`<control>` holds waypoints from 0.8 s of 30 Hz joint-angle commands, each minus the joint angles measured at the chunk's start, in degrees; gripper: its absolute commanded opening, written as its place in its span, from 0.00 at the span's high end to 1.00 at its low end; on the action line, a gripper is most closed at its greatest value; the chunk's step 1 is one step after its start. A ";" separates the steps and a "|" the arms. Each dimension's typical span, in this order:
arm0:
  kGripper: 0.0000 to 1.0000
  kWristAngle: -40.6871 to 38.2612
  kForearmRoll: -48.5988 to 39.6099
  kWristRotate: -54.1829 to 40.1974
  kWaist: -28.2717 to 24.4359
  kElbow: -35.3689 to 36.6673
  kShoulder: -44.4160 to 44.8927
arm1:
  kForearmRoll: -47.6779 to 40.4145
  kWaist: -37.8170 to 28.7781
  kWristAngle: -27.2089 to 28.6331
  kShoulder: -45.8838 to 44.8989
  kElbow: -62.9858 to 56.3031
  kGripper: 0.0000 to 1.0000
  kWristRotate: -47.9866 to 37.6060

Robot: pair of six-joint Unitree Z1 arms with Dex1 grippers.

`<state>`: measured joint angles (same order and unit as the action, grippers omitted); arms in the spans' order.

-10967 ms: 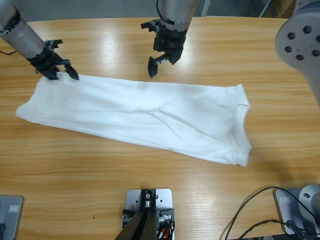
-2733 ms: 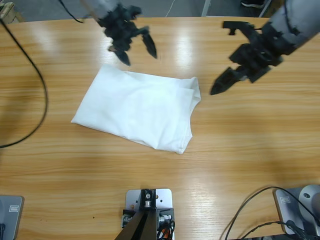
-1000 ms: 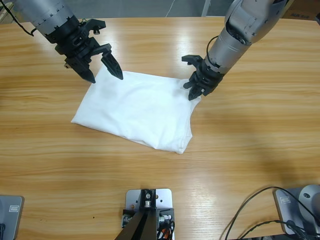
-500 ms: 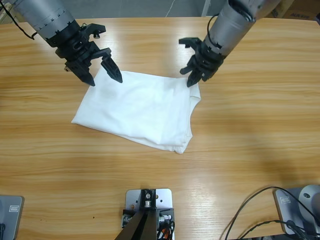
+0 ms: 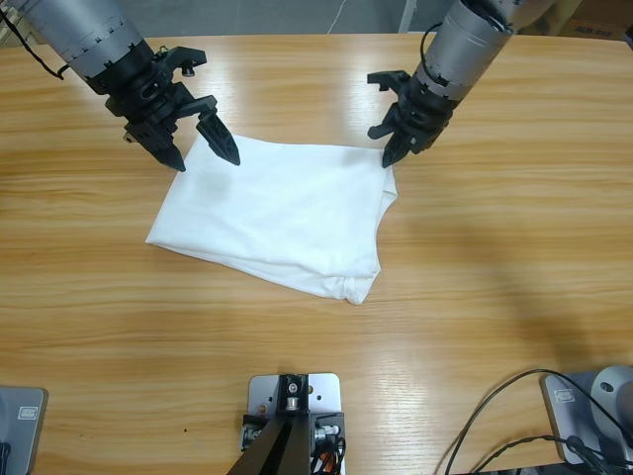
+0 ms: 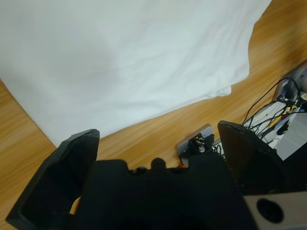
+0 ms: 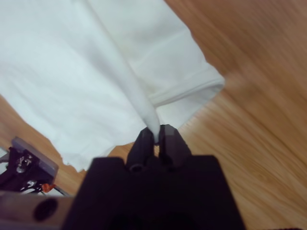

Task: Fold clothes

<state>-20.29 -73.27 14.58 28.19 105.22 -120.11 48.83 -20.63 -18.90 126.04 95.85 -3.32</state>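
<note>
- Wooden table (image 5: 514,247) lies bare on every side of the folded white T-shirt (image 5: 277,213) at mid-table, seen from above.
- My left gripper (image 5: 203,153) straddles its far-left corner.
- Left wrist: my jaws stand spread over the cloth (image 6: 129,62).
- Right wrist: my right gripper (image 7: 154,136) pinches a fold near the sleeve hem (image 7: 192,88).

wooden table (image 5: 514,257), folded white T-shirt (image 5: 277,213)
</note>
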 commanded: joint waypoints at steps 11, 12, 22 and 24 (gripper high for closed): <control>0.05 -1.09 16.30 0.78 -9.12 -20.76 8.01 | -2.42 3.86 8.21 -9.50 -9.68 0.00 -3.01; 0.05 -1.86 18.11 0.80 -10.33 -23.06 8.33 | -2.40 3.93 8.27 -10.04 -10.30 0.00 -3.01; 0.07 -6.76 30.72 0.54 -16.57 -32.90 5.50 | 1.32 4.11 10.25 -14.61 -12.97 0.00 -2.48; 0.11 -8.33 32.54 0.54 -16.59 -32.83 4.29 | 2.29 4.20 10.25 -15.16 -12.90 0.00 -2.38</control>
<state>-24.47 -46.05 14.72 12.93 74.39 -112.36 48.39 -17.42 -10.14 113.93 84.93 -5.77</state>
